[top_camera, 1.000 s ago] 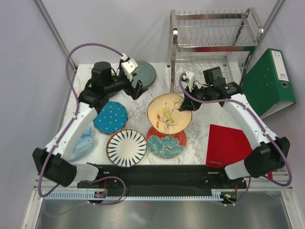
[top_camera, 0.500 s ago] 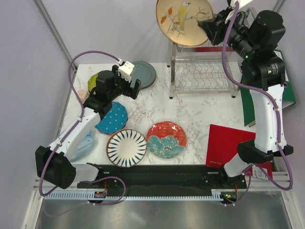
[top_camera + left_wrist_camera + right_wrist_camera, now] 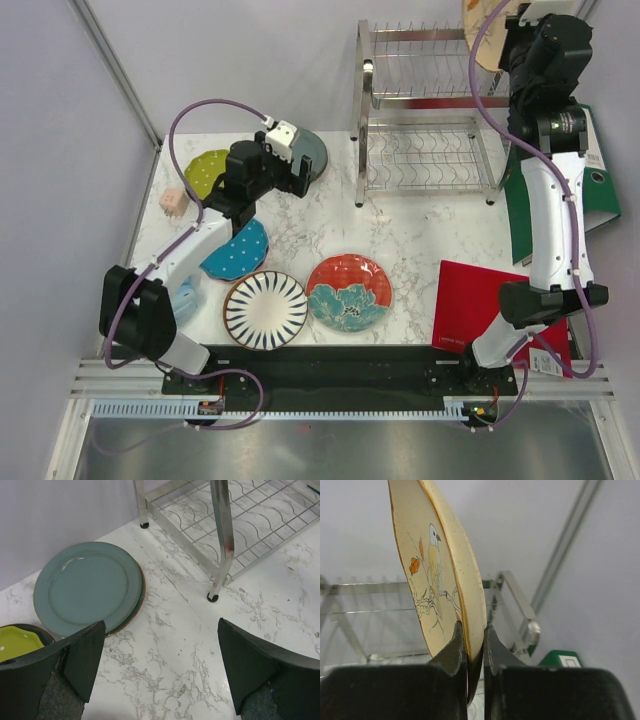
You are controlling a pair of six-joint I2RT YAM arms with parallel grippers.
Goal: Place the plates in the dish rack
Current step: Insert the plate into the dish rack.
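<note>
My right gripper [image 3: 508, 45] is raised high above the dish rack [image 3: 440, 110] and is shut on the rim of the tan bird plate [image 3: 482, 35]. In the right wrist view the plate [image 3: 437, 565] stands on edge between my fingers [image 3: 455, 647], with the rack [image 3: 370, 620] behind it. My left gripper [image 3: 295, 182] is open and empty, well above the table beside the grey-blue plate [image 3: 318, 150]. In the left wrist view that plate [image 3: 87, 587] lies at upper left and a rack leg [image 3: 222, 540] at upper right. The lime plate [image 3: 208, 172], teal dotted plate [image 3: 240, 250], striped plate [image 3: 265, 310] and red flower plate [image 3: 349, 292] lie flat.
A small pink cube [image 3: 174, 201] sits at the left. A blue cloth-like thing [image 3: 183, 298] lies by the left arm. A red sheet [image 3: 490, 305] lies at the front right. A green binder [image 3: 590, 190] leans to the right of the rack.
My right arm has carried the bird plate from above the rack's left end to above its right end and turned it edge-on. My left gripper has come down a little, beside the grey-blue plate.
</note>
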